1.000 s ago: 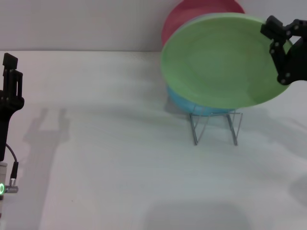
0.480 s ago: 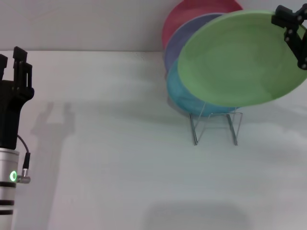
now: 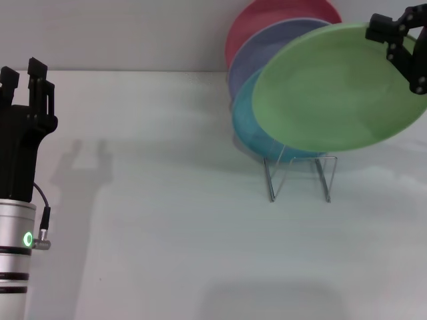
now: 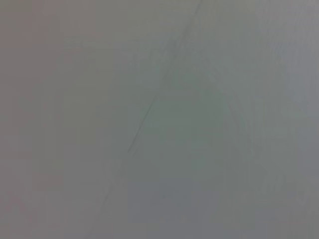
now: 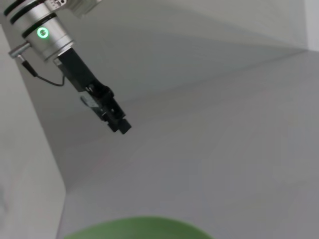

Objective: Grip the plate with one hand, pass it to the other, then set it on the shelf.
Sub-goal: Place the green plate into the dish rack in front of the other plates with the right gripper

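Note:
The light green plate [image 3: 333, 87] hangs tilted in the air at the upper right, in front of the plates on the shelf [image 3: 298, 177]. My right gripper [image 3: 392, 35] is shut on its top right rim. A sliver of the plate's edge [image 5: 134, 228] shows in the right wrist view. My left gripper [image 3: 24, 75] stands at the far left, fingers pointing up and open, holding nothing. It also shows in the right wrist view as the left gripper [image 5: 113, 117] on the arm with the green light ring [image 5: 44, 33]. The left wrist view shows only blurred grey surface.
The wire shelf holds a turquoise plate [image 3: 244, 128], a lavender plate [image 3: 257, 52] and a red plate [image 3: 267, 20], leaning against each other near the back wall. The white table [image 3: 173, 200] stretches between the two arms.
The right gripper has carried the green plate to the right, uncovering the lavender and turquoise plates. The left arm has shifted a little to the right.

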{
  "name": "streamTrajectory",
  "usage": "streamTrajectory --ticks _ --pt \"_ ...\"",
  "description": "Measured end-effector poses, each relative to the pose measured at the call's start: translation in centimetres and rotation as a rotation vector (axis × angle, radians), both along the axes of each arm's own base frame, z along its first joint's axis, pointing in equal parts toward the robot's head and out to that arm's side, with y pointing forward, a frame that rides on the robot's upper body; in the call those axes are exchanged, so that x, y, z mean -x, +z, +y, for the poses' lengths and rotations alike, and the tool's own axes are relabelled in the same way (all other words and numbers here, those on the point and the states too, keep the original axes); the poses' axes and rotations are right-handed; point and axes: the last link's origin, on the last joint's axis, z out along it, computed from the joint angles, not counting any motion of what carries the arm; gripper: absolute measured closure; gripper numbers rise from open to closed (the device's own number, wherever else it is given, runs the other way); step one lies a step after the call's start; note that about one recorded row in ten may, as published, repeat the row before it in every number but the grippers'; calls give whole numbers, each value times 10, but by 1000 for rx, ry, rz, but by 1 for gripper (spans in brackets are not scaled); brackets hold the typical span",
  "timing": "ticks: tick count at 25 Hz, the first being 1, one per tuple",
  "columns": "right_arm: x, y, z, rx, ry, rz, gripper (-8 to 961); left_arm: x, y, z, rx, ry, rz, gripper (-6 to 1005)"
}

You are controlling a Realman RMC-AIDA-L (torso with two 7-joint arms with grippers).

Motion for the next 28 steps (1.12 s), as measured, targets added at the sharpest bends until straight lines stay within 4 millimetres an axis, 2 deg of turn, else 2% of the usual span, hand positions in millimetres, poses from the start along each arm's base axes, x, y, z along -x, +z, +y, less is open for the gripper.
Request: streamTrajectory --ticks 6,14,18,28 --pt "1 -6 3 34 -24 -23 934 0 0 0 1 0 0 522" --pt "-13 -31 3 85 -108 -84 933 1 -1 1 8 4 3 522" --pt "-17 -37 2 90 -131 -95 934 1 -1 1 9 5 5 523" --pt "-20 -51 3 66 -193 -7 933 1 -2 1 17 -1 11 522"
